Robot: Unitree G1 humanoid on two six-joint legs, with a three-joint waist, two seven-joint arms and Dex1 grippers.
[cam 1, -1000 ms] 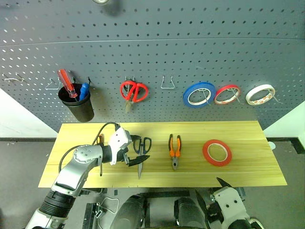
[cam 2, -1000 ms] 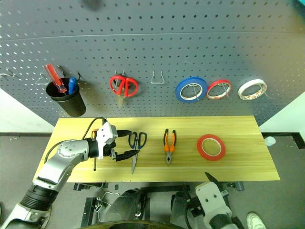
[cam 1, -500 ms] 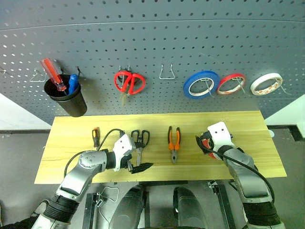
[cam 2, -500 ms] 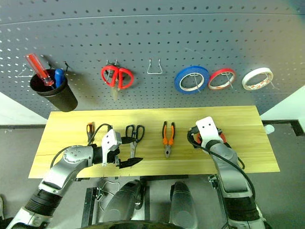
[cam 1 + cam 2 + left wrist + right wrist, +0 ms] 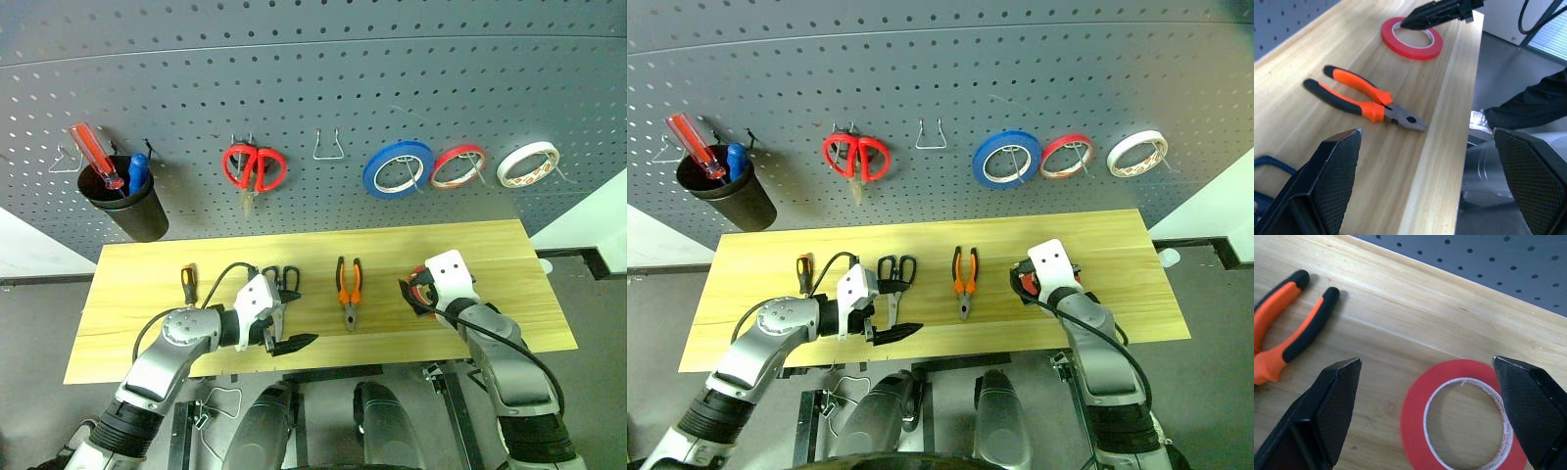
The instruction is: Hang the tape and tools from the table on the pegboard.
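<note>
Right now R gripper [image 5: 1426, 416] hangs spread wide over red tape [image 5: 1464, 421] on bench [image 5: 147, 294]; L gripper [image 5: 285, 328] spread too, beside dark scissors [image 5: 285, 283], pliers [image 5: 348, 287] between.

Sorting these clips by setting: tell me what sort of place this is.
Probably a workshop or tool station: a dark grey perforated pegboard carrying red-handled scissors and tape rolls on hooks, above a light yellowish wooden table with orange-and-black pliers.
</note>
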